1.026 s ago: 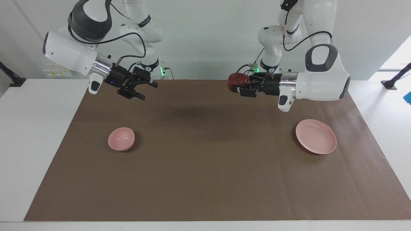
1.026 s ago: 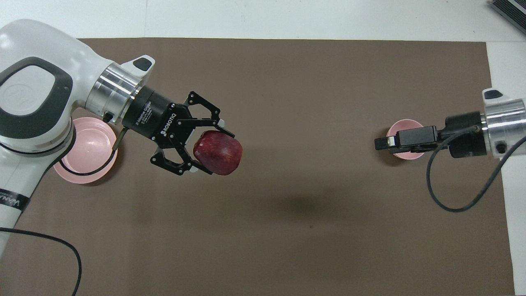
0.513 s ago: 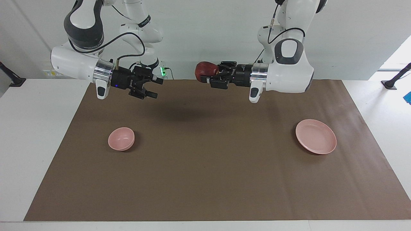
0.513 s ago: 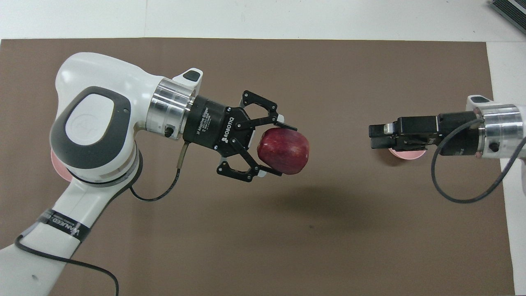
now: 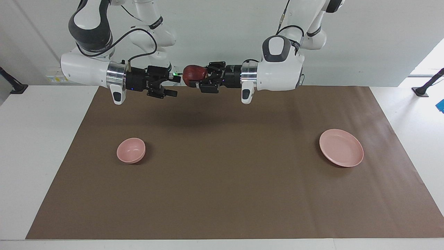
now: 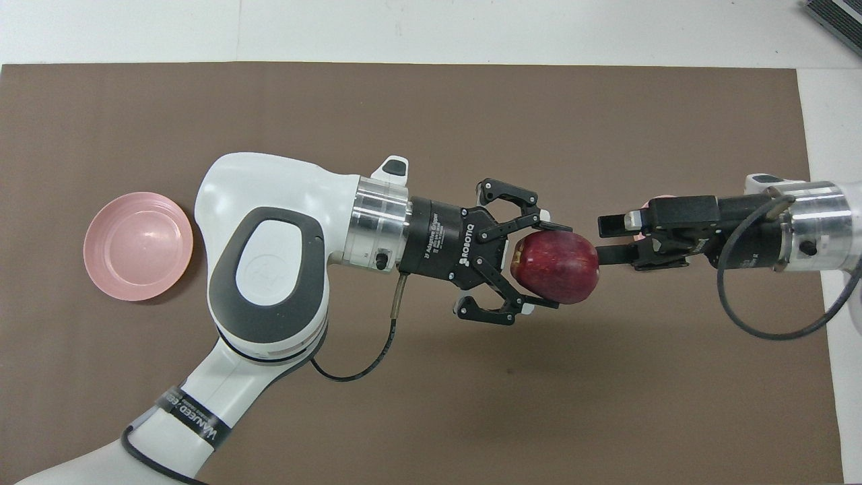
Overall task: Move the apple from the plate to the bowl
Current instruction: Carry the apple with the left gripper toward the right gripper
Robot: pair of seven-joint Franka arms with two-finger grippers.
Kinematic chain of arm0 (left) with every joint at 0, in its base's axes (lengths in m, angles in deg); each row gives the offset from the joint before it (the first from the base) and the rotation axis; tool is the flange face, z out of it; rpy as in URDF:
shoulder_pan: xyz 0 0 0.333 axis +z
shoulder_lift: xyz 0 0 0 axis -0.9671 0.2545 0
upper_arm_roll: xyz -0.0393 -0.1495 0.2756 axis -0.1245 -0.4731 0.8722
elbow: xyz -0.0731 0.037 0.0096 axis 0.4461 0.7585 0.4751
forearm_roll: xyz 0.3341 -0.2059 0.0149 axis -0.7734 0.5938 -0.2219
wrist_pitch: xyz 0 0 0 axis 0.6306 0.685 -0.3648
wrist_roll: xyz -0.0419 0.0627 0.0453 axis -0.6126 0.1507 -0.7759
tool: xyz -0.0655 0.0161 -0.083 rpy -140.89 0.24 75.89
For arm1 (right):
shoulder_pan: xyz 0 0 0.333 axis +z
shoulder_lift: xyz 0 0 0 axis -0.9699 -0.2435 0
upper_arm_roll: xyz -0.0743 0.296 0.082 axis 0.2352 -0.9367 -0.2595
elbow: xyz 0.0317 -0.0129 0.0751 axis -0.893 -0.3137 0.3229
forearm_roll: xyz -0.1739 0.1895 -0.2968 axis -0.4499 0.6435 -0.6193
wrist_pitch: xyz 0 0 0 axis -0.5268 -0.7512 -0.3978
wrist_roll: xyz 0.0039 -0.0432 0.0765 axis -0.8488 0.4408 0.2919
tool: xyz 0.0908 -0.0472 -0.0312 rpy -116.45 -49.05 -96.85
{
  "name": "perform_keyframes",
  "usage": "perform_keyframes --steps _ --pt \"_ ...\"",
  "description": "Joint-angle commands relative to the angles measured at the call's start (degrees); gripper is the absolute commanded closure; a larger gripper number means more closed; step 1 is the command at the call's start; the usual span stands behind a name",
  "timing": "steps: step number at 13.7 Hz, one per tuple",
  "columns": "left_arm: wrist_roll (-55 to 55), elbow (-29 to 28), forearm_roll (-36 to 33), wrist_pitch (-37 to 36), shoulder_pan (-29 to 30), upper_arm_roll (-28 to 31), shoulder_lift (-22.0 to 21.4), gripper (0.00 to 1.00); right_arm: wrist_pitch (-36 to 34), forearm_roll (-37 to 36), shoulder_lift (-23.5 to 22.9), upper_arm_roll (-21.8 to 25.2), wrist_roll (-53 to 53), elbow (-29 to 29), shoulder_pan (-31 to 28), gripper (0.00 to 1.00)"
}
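My left gripper (image 5: 197, 77) is shut on the dark red apple (image 5: 193, 72) and holds it high over the brown mat, sideways toward the right arm. In the overhead view its fingers clamp the apple (image 6: 556, 267) from both sides. My right gripper (image 5: 174, 86) is open, level with the apple, its fingertips (image 6: 607, 224) just beside it; I cannot tell if they touch. The pink plate (image 5: 341, 152) lies bare toward the left arm's end. The small pink bowl (image 5: 131, 150) stands toward the right arm's end, mostly hidden under the right gripper (image 6: 605, 240) in the overhead view.
The brown mat (image 5: 222, 194) covers most of the white table. Both arms hang level above the part of the mat nearer to the robots. The plate (image 6: 138, 246) shows whole in the overhead view.
My left arm has carried the apple from over the plate's end toward the right arm. The right gripper has risen and moved in until its open fingers are beside the apple.
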State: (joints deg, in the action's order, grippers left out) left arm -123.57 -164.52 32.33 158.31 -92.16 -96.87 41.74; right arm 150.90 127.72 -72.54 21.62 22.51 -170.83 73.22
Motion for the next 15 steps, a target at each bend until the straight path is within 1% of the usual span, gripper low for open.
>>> perform_keyframes --steps 1,4,8,12,14,15 --pt "-0.65 -1.26 2.58 5.09 -3.13 0.89 -1.11 1.00 -2.53 2.32 1.63 -0.07 -1.94 -1.62 -2.06 0.00" --pt "-0.65 -1.17 3.55 7.29 -5.07 0.89 -0.59 1.00 -3.24 2.41 1.80 -0.07 -2.38 -1.88 -2.06 0.00" --pt "-0.65 -0.82 4.52 11.33 -5.42 -0.78 -0.50 1.00 -3.85 2.41 1.89 -0.07 -2.38 -1.97 -2.06 0.00" --pt "-0.65 -0.56 5.57 15.82 -7.00 -1.40 -0.50 1.00 -4.64 1.89 2.95 -0.07 -2.21 -3.46 -1.54 0.00" --pt "-0.56 -0.56 5.58 16.35 -7.44 -1.40 -0.50 1.00 -4.64 1.27 2.86 0.02 -1.77 -3.38 -1.45 0.00" --pt "-0.65 -0.56 5.58 17.31 -7.79 -1.40 -0.50 1.00 -4.64 1.01 2.68 0.02 -1.85 -3.20 -1.45 0.24"
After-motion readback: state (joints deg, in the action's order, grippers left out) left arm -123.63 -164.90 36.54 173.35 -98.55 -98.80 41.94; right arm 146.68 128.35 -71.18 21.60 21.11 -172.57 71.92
